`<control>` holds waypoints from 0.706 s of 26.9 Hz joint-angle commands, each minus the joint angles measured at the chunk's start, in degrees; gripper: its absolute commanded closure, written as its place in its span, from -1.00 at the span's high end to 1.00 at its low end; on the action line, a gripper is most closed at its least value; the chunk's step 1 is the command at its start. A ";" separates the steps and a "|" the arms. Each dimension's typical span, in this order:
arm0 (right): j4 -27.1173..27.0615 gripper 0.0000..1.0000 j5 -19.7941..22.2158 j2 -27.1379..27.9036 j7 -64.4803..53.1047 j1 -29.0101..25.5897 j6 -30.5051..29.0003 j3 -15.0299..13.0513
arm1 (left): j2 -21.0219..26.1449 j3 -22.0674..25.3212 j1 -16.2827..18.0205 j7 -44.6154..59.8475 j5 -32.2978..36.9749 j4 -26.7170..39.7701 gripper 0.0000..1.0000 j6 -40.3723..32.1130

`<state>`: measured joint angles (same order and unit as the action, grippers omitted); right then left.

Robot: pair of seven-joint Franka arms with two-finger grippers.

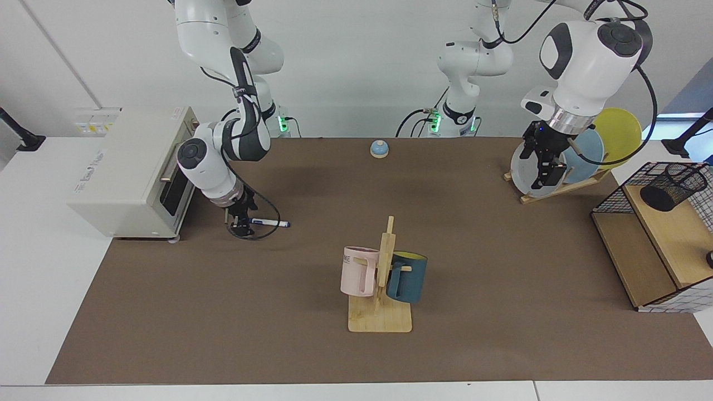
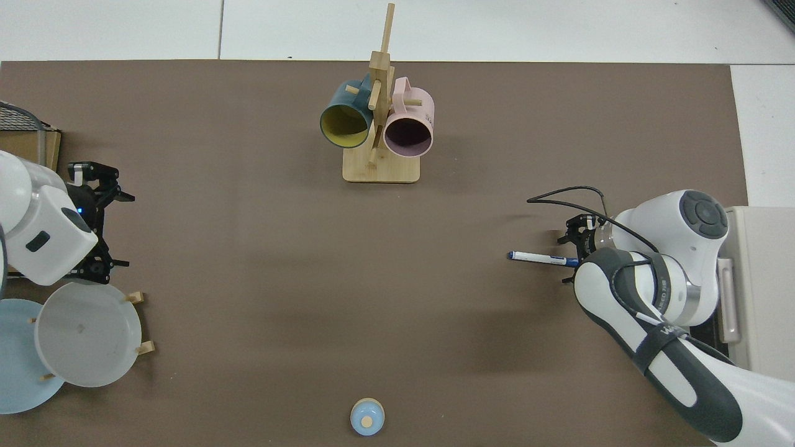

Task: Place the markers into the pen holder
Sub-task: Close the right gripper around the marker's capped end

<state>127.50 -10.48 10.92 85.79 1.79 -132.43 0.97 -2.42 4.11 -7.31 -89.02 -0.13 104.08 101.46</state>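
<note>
Brown mat (image 1: 501,334) covers most of the surface; white surface (image 1: 33,278) shows at the 9 o'clock side and along the 6 o'clock edge in the facing view. Plain white wall (image 1: 356,67) across 12 o'clock, with a thin diagonal seam at 10 o'clock. Bluish window light (image 1: 668,125) at 3 o'clock, behind the surface edge. Even, diffuse lighting, with soft shadows on the mat. Top view: white panels (image 2: 435,28) beyond the mat at 12 o'clock.

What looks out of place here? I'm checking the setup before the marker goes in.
The pen holder lies tipped over on the wooden shelf of the wire basket, mouth sideways. The marker lies on the table at the right gripper. The left gripper waits by the plates.
</note>
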 commanded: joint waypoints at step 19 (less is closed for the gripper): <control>-1.46 -1.00 -1.91 0.51 -5.45 -0.03 2.26 0.70 | -2.15 -0.06 -1.47 0.51 -0.84 2.36 1.00 1.64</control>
<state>127.35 -10.55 10.38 82.68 1.90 -132.27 1.20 -3.07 3.92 -7.32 -89.00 -0.15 104.70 101.62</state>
